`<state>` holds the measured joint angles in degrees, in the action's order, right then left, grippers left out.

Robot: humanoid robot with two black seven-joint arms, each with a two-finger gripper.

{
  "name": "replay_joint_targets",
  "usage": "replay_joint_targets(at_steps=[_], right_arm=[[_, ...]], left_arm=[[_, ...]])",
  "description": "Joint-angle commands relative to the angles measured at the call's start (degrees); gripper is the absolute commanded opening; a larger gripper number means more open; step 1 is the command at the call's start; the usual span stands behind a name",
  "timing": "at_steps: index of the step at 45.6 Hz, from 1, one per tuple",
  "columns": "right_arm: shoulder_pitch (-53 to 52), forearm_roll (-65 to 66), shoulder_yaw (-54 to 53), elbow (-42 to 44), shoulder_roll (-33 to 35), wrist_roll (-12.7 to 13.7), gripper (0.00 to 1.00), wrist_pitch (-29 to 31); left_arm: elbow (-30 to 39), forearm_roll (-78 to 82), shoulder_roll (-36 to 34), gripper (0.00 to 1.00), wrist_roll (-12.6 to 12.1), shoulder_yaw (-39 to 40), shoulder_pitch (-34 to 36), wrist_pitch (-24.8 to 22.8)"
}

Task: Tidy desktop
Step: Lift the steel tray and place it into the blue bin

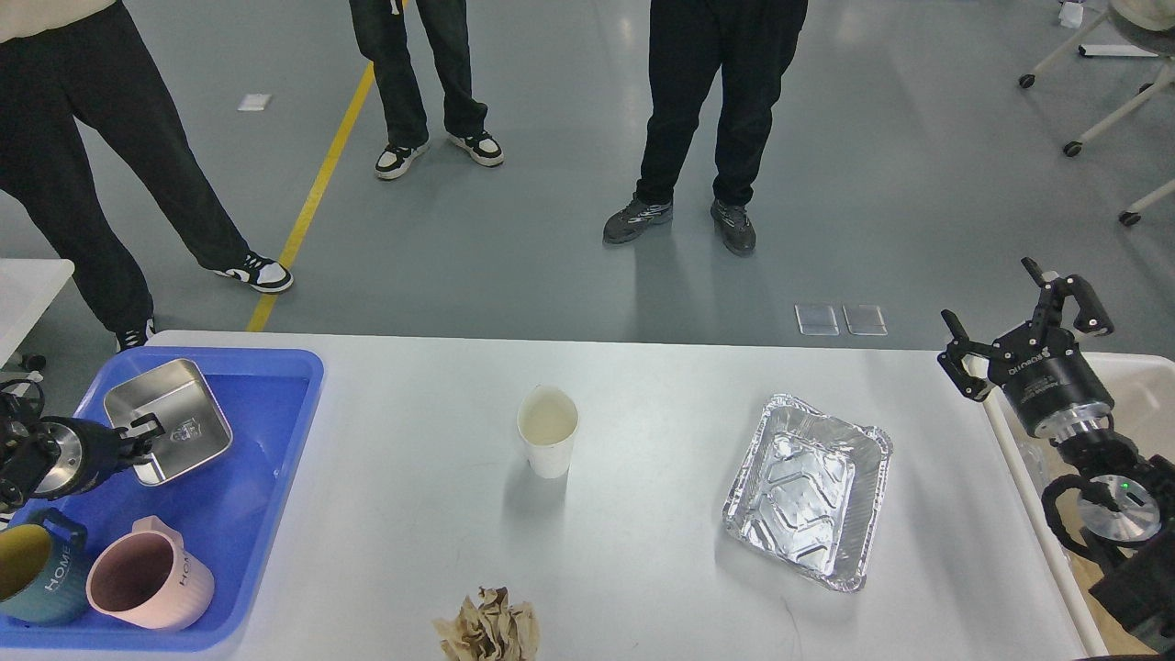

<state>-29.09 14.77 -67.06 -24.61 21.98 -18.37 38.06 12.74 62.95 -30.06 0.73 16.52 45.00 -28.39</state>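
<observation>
The white desktop [661, 376] carries a white paper cup [548, 431] standing upright in the middle, an empty foil tray [808, 491] to its right and a crumpled brown paper ball [486, 629] at the front edge. My left gripper [139, 434] grips the near rim of a square steel container [170, 427], which rests in the back of the blue tray [275, 496] at the left. My right gripper [1014, 310] is open and empty, raised above the table's right edge.
A pink mug [151, 583] and a dark teal mug [37, 569] lie in the front of the blue tray. A beige bin [1147, 395] stands just past the right edge. Three people stand on the floor behind the table.
</observation>
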Motion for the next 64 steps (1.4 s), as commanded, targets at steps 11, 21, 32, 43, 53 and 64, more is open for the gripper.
replay_joint_targets(at_steps=[11, 21, 32, 43, 53, 64], right_arm=[[-0.2, 0.0, 0.0, 0.0, 0.0, 0.0, 1.0, 0.0], [-0.2, 0.1, 0.0, 0.0, 0.0, 0.0, 1.0, 0.0], [-0.3, 0.0, 0.0, 0.0, -0.1, 0.0, 1.0, -0.1], [-0.5, 0.0, 0.0, 0.0, -0.1, 0.0, 1.0, -0.1], [-0.9, 0.0, 0.0, 0.0, -0.1, 0.1, 1.0, -0.2], [-0.8, 0.0, 0.0, 0.0, -0.2, 0.1, 1.0, -0.4]], left_arm=[[0.0, -1.3, 0.1, 0.92, 0.9, 0.0, -0.9, -0.1], [0.0, -1.3, 0.0, 0.96, 1.7, 0.0, -1.3, -0.2], [0.0, -2.0, -0.4, 0.96, 1.7, -0.1, -1.2, -0.5], [0.1, -2.1, -0.8, 0.96, 1.7, 0.3, 0.6, -3.5], [0.9, -6.3, -9.1, 0.96, 1.7, 0.5, 14.8, -21.3], [1.0, -13.3, -15.5, 0.96, 1.5, 0.5, 34.1, -26.6]])
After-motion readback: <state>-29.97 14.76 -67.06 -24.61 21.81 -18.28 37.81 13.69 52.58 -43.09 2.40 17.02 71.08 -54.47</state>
